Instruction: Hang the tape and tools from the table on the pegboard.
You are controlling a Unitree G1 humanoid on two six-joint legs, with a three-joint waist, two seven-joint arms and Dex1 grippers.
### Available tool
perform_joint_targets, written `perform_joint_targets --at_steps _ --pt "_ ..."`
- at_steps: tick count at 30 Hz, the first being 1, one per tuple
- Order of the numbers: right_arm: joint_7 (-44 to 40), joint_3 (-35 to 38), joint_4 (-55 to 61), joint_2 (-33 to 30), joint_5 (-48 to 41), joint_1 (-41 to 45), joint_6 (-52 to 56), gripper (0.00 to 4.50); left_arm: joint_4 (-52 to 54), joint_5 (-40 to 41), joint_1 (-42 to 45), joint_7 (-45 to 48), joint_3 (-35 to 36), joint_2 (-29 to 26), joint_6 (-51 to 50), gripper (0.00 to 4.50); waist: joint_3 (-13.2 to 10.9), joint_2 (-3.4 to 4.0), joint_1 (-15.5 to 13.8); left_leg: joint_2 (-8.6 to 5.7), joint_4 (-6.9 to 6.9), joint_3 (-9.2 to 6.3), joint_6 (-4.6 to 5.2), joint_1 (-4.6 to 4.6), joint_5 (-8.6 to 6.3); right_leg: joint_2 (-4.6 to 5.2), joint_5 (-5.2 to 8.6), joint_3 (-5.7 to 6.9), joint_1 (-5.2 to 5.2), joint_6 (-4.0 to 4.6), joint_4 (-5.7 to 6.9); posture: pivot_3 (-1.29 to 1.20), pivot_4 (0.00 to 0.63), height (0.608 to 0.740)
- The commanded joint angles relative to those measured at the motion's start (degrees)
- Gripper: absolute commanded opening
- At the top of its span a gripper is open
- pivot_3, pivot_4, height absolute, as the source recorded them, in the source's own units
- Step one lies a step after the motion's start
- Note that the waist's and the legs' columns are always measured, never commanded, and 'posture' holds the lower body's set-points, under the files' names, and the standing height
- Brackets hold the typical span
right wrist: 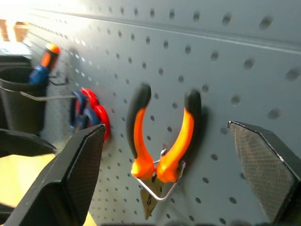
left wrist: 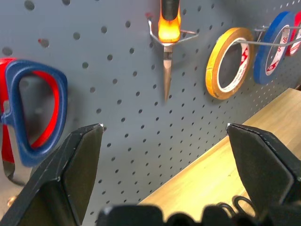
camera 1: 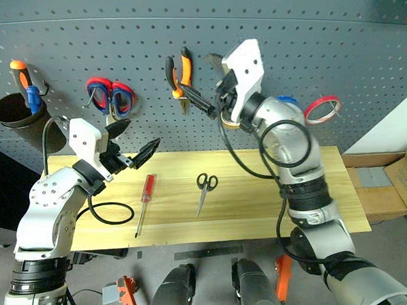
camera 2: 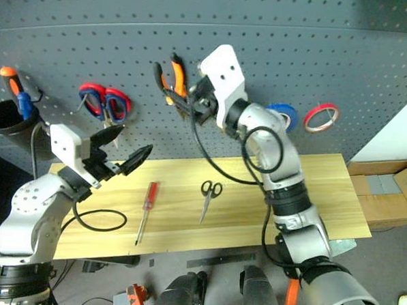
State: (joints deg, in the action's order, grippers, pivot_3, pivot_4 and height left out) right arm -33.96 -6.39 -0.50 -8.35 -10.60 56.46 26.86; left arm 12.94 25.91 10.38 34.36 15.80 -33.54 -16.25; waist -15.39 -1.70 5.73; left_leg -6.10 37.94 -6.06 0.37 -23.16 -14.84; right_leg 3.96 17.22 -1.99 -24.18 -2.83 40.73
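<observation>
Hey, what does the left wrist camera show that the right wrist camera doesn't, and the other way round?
Left wrist view alone: the yellow tape roll and the blue tape on hooks. Right wrist view alone: the black cup holding the orange- and blue-handled drivers. Both: the pegboard, the hung long-nose pliers, the red-and-blue scissors, and each arm's own open hand.

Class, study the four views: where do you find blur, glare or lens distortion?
Right wrist view: the pliers are fairly sharp, bright glare washes the corner near the black cup. Left wrist view: sharp on the yellow tape. Eye views: the pegboard hole rows bow, a wide-lens effect.
</observation>
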Motion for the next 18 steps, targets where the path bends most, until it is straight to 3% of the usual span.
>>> perform_joint_targets --at_steps 1,8,12,18 --pt "-5.3 5.4 9.4 -4.5 -11.4 -1.3 12.3 4.46 2.9 -1.7 -2.3 -1.5 -0.9 -1.1 -3.3 4.50 0.0 0.00 -0.3 0.00 0.00 0.00 0.00 -0.01 0.00 0.00 0.00 -0.01 0.00 0.00 -0.01 -0.06 0.255 0.740" --pt "-13.3 8.2 19.9 -16.5 -26.9 -9.1 29.1 4.46 7.8 -4.7 -6.1 -4.8 -6.3 -1.1 -11.8 4.50 0.0 -0.01 -0.9 0.04 -0.03 -0.03 0.11 -0.11 -0.07 0.00 0.00 0.04 0.06 0.00 -0.29 -0.06 0.262 0.740" --pt "-14.5 6.0 25.0 -20.8 -29.5 -15.2 31.7 4.46 11.2 -5.2 -7.0 -5.4 -10.3 -1.3 -17.8 4.50 0.0 -0.01 -0.9 0.04 -0.02 -0.01 0.29 -0.18 -0.17 0.01 0.00 0.03 0.07 0.00 -0.38 -0.07 0.268 0.740" --pt "-12.7 4.9 27.6 -22.6 -30.4 -18.8 31.8 4.46 13.2 -6.3 -5.9 -7.3 -14.4 -1.1 -25.7 4.50 0.0 -0.01 -1.1 0.07 -0.03 0.01 0.32 -0.19 -0.18 0.00 0.00 0.06 0.08 0.00 -0.43 -0.07 0.275 0.740"
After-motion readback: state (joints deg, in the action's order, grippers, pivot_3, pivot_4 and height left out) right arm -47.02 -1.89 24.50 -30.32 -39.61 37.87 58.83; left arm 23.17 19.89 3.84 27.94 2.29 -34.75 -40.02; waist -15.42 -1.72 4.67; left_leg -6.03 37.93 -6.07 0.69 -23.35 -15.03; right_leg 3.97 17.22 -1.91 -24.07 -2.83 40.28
